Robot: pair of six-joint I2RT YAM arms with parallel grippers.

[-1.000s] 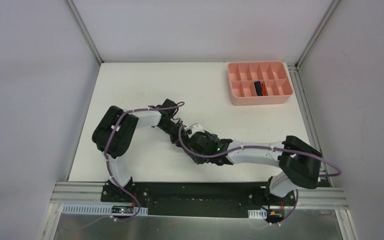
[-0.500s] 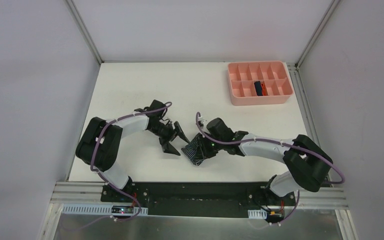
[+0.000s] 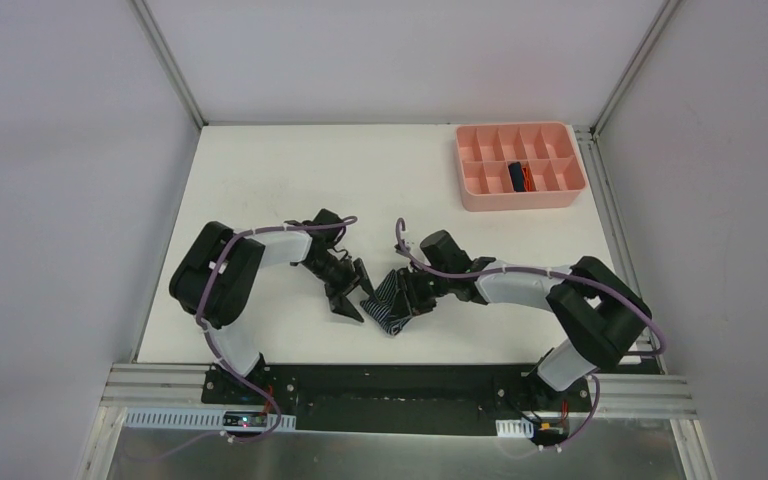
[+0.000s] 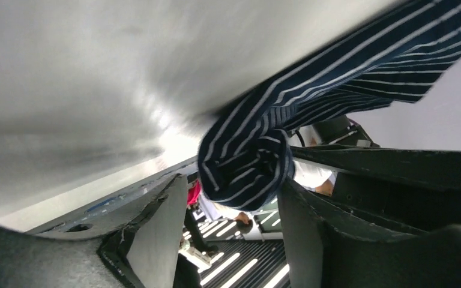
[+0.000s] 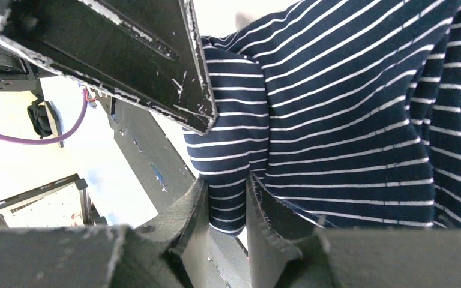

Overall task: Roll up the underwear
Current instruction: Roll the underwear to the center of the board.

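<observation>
Underwear (image 5: 348, 108) in nearly closed right hand (image 5: 225, 183)

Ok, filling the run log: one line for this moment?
left tool open at striped underwear | right tool shut on it | navy underwear in pink tray

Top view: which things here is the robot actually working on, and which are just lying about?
In the job: striped underwear, pinched by the right gripper; open left gripper beside it; navy-and-orange underwear in the pink tray.
Lying about: pink tray; white table.
</observation>
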